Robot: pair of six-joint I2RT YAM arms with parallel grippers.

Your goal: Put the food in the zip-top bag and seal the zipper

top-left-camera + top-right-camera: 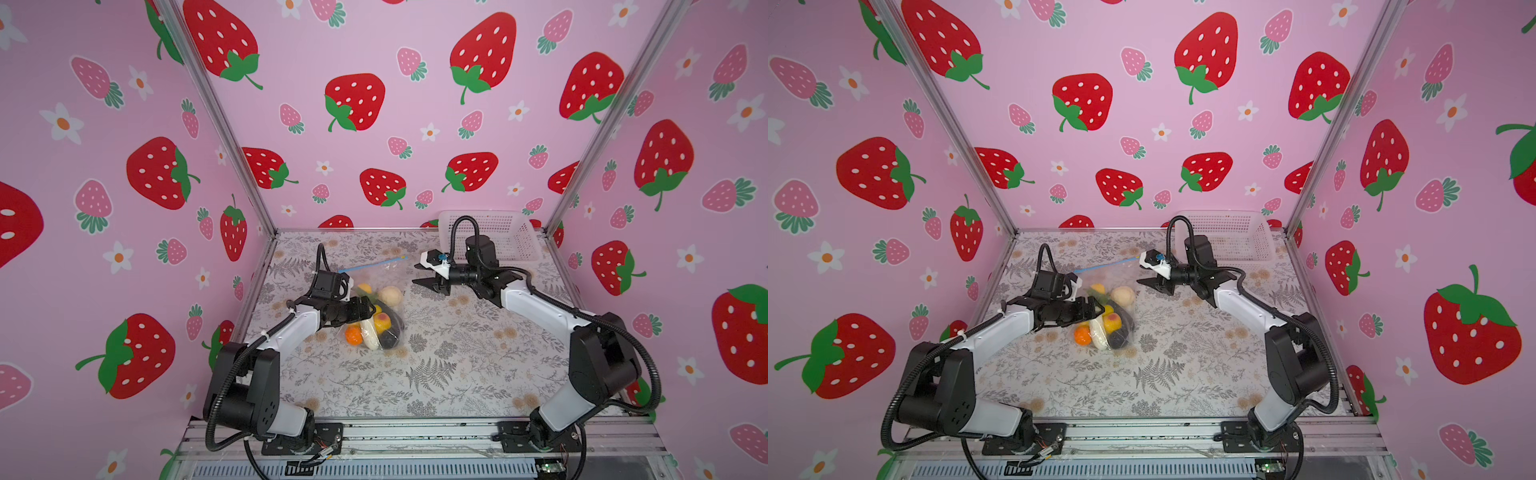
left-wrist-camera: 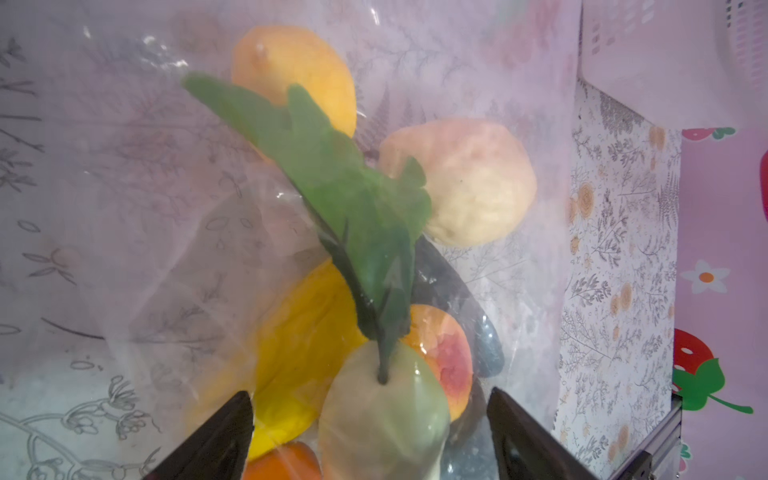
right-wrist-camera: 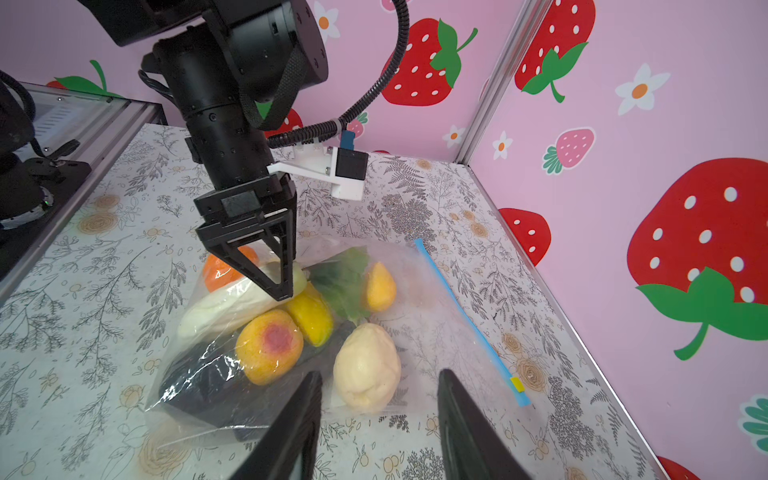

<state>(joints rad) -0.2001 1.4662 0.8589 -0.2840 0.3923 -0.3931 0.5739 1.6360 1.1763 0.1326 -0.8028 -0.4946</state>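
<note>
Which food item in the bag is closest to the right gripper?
The pale cream garlic, at the bag's edge facing the right gripper; nothing else inside comes as near.

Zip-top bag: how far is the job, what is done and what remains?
Done: the food lies inside the zip-top bag. In hand: nothing; left gripper open over the bag, right gripper open beside it. Left: the zipper, its slider at one end; whether it is sealed does not show.

Pink strawberry-print walls [image 1: 415, 124] enclose a grey floral-patterned tabletop [image 1: 457, 365], framed by aluminium posts [image 1: 222, 124].
</note>
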